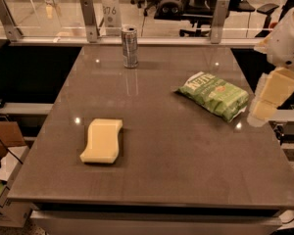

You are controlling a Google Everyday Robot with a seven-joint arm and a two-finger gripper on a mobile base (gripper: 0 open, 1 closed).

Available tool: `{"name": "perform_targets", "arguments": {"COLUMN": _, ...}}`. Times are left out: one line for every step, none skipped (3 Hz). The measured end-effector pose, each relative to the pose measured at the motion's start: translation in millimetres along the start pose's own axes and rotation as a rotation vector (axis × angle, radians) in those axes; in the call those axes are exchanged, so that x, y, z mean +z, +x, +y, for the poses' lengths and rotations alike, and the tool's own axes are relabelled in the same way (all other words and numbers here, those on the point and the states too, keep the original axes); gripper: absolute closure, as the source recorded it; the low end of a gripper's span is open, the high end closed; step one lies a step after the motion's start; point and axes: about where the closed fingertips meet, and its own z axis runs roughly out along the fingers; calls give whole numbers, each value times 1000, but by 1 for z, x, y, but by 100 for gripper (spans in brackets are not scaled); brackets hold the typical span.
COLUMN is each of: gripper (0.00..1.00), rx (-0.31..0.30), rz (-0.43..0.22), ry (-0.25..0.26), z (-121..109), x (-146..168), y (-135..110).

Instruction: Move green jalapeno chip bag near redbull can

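The green jalapeno chip bag (213,94) lies flat on the right side of the grey table (176,165), its dark green patch with white lettering towards the back. The redbull can (130,46) stands upright at the back of the table, left of centre, well apart from the bag. My gripper (264,104) hangs at the right edge of the view, just right of the bag, past the table's right edge. It holds nothing that I can see.
A pale yellow sponge block (103,140) lies at the front left of the table. A metal rail with upright posts (88,18) runs behind the table's back edge. Office chairs (171,4) stand beyond it. Boxes and cables (2,146) sit on the floor at left.
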Motion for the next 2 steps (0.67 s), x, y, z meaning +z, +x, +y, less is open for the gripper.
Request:
{"name": "perform_targets", "arguments": {"gripper": 0, "rx": 45, "rz": -12, "ry": 15, "z": -22, "x": 21, "y": -2}}
{"name": "perform_targets", "arguments": {"gripper": 0, "rx": 77, "rz": -11, "ry": 57, "z": -41, "x": 42, "y": -1}}
